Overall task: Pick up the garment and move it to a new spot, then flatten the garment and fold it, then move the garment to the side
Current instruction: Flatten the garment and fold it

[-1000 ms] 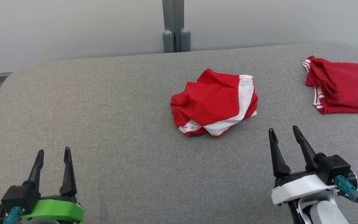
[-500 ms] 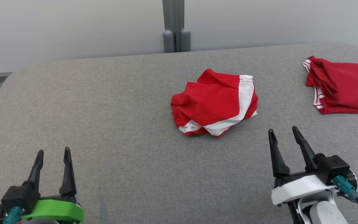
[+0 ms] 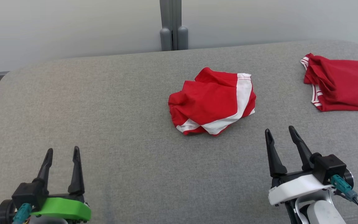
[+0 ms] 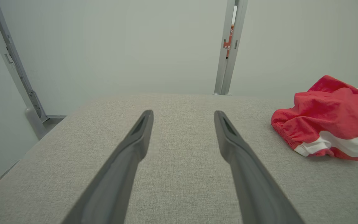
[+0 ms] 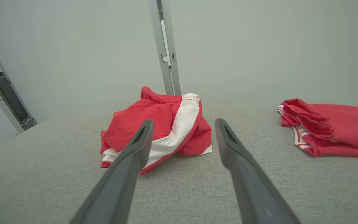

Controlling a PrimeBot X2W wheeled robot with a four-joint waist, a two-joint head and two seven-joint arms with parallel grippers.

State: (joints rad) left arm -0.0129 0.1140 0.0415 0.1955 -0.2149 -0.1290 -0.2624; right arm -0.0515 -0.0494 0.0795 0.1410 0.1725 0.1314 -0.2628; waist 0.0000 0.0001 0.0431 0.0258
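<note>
- garment (image 3: 211,104): red with a broad white band, crumpled in a loose heap, lying about midway across the grey padded surface (image 3: 104,109), toward its far half; not touched by either gripper.
- right gripper (image 3: 279,130): the nearer of the two to the garment, on the near side of the heap and a little to its right, apart from the cloth; fingers spread wide and empty; in the right wrist view, heap straight ahead, partly behind the left-hand finger.
- left gripper (image 3: 63,149): low at the near left, well apart from the garment; fingers likewise spread wide and empty, over bare fabric.
- second red garment (image 3: 343,84): white-striped trim, lying flatter at the far right of the surface, well apart from the heap, cut off by the picture's edge.
- grey post (image 3: 170,25): upright behind the far edge, between pale wall panels.
</note>
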